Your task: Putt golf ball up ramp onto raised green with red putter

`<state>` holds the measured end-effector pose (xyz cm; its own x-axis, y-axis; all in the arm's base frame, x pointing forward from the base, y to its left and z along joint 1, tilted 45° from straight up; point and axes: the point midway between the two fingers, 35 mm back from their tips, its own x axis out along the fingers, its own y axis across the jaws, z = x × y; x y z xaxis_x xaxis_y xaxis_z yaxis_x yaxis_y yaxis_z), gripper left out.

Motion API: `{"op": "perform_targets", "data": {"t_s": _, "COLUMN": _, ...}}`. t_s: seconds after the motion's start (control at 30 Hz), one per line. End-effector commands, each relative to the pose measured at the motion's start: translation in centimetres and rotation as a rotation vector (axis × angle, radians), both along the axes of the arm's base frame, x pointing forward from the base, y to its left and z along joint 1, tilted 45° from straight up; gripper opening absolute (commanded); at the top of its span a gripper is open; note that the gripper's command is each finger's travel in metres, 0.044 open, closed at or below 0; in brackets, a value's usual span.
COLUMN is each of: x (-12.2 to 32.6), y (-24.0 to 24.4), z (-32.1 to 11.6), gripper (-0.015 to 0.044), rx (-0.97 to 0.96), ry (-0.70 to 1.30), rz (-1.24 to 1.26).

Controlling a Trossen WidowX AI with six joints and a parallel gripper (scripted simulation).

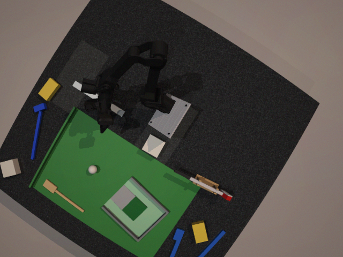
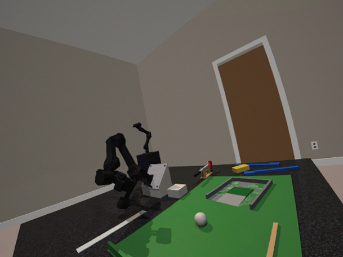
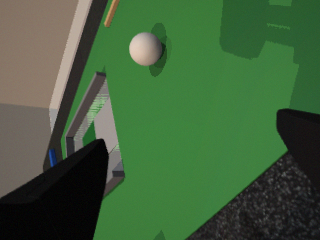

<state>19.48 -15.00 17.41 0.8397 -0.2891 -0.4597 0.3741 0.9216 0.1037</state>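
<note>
The golf ball (image 1: 92, 169) (image 2: 200, 219) (image 3: 145, 49) is being borne by the green mat (image 1: 110, 155) (image 2: 181, 240) (image 3: 200, 125), apart from the framed ramp and raised green (image 1: 134, 208) (image 2: 240, 190); the red-headed putter (image 1: 206, 186) (image 2: 206, 167) is being held up by a wooden stand (image 1: 215, 187) (image 2: 206, 176) beside the mat's edge; the pincer (image 1: 103, 128) (image 3: 190, 133) is being held spread, with nothing being gripped, near the mat's edge on the arm's side; a wooden mallet (image 1: 67, 198) is being supported by the mat
</note>
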Motion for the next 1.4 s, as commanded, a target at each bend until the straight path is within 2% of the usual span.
{"op": "perform_targets", "data": {"t_s": 0.0, "x": 0.1, "y": 0.0, "z": -0.1, "gripper": 0.0426, "rx": 0.002, "ry": 0.006, "rz": 0.006}}
{"op": "perform_targets", "data": {"t_s": 0.03, "x": 0.5, "y": 0.2, "z": -0.3, "gripper": 0.0440, "rx": 0.008, "ry": 0.025, "rz": 0.022}}
{"op": "perform_targets", "data": {"t_s": 0.37, "x": 7.9, "y": 5.5, "z": -6.3, "gripper": 0.0440, "rx": 0.013, "ry": 0.455, "rz": 0.407}}
{"op": "perform_targets", "data": {"t_s": 0.7, "x": 11.9, "y": 15.2, "z": -14.4, "gripper": 0.0440, "rx": -0.217, "ry": 0.916, "rz": 0.859}}
{"op": "perform_targets", "data": {"t_s": 0.93, "x": 11.0, "y": 22.8, "z": -20.8, "gripper": 0.0440, "rx": -0.524, "ry": 1.215, "rz": 1.186}}
{"op": "perform_targets", "data": {"t_s": 1.2, "x": 6.5, "y": 30.0, "z": -28.2, "gripper": 0.0440, "rx": -1.003, "ry": 1.499, "rz": 1.514}}
{"op": "perform_targets", "data": {"t_s": 1.37, "x": 5.6, "y": 30.6, "z": -28.8, "gripper": 0.0440, "rx": -1.050, "ry": 1.519, "rz": 1.538}}
